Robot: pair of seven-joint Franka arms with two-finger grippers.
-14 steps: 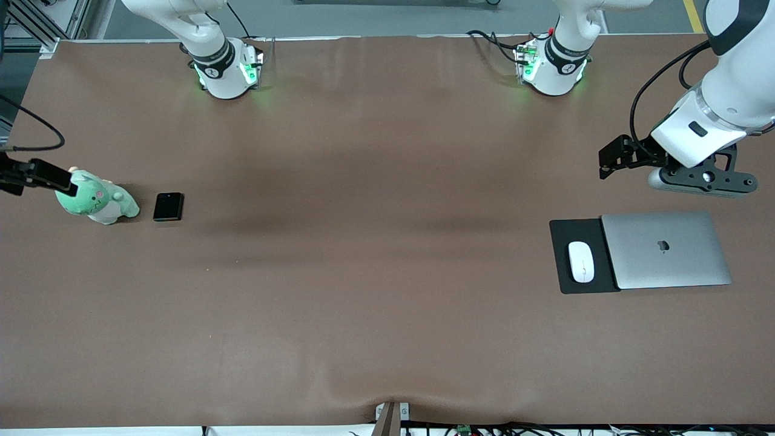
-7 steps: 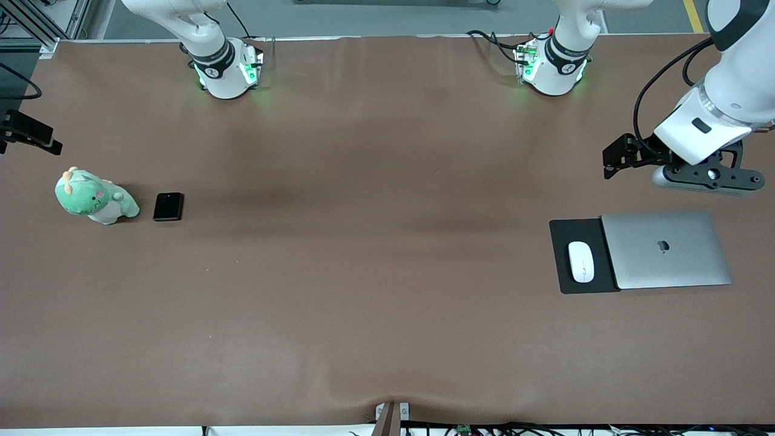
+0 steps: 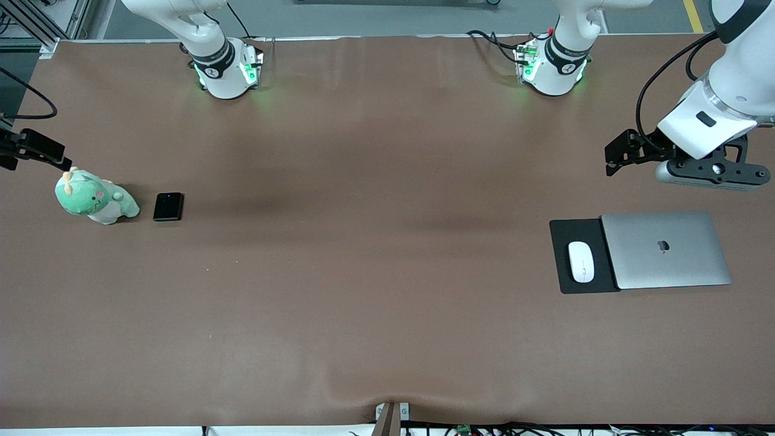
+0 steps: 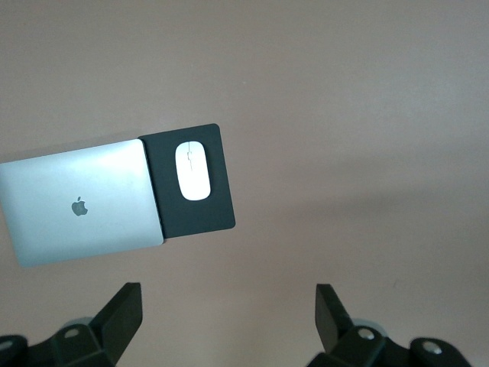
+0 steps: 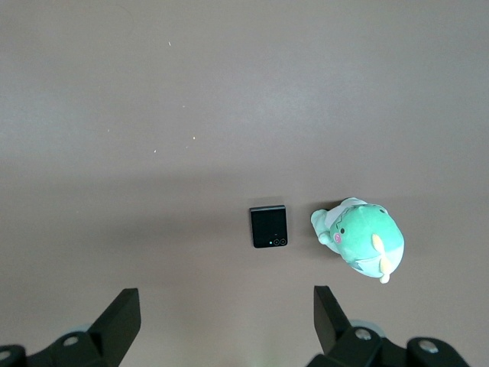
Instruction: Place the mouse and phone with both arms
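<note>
In the front view, your right gripper point(image 3: 60, 162) has swung back in above the green plush toy point(image 3: 95, 197), off the phone point(image 3: 168, 206) lying beside the toy. Your left gripper point(image 3: 613, 162) has lifted slightly, clear of the laptop point(image 3: 666, 249).

Left wrist view: fingers point(image 4: 122, 313) spread, nothing held; the smooth white mouse point(image 4: 193, 170) sits on the black mat point(image 4: 206, 218) beside the laptop.

Right wrist view: fingers point(image 5: 121, 317) spread; the glossy phone lies flat on the worktop point(image 5: 229, 92). I judge both objects already placed.

- Even, soft overhead light on the brown bench point(image 3: 375, 272); broad faint shadow bands cross its middle.
- Green glow at both arm bases.
- Wrist views look slightly hazy (low contrast), yet the mouse point(image 4: 193, 170) stays crisp.
</note>
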